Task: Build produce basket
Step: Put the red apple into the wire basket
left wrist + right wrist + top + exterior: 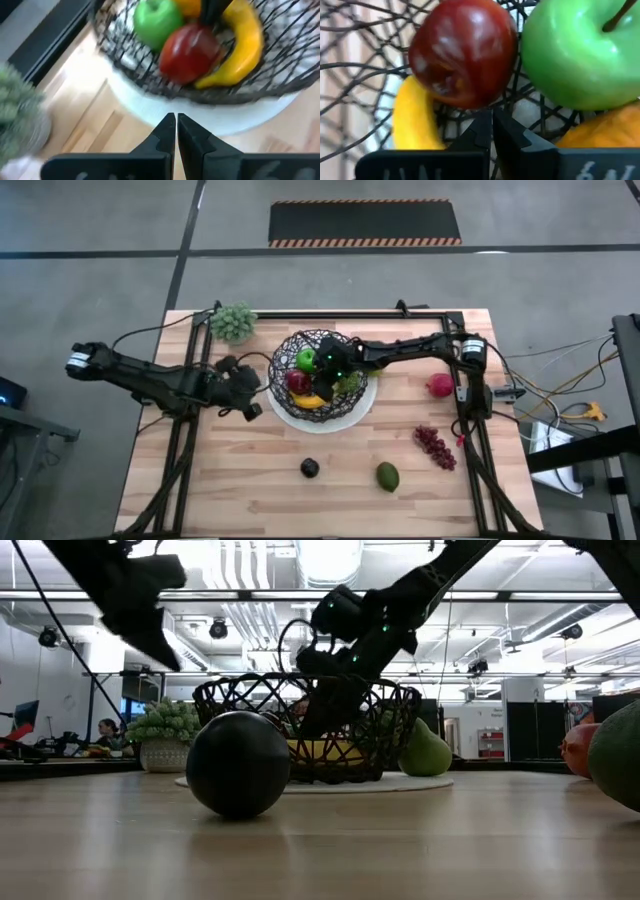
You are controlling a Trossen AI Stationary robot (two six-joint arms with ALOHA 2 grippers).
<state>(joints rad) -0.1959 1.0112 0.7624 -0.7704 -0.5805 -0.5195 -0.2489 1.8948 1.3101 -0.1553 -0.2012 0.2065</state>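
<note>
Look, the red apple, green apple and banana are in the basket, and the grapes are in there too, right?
Not quite. The grapes lie on the table, outside the basket, as the high view shows. The red apple, green apple and banana are inside.

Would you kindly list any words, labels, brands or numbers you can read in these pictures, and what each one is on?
None can be read.
Right pincer: pale marks on its body, cut off at the picture's edge, unreadable.
Left pincer: faint marks on its body, blurred.
Basket and fruit: no labels visible.
</note>
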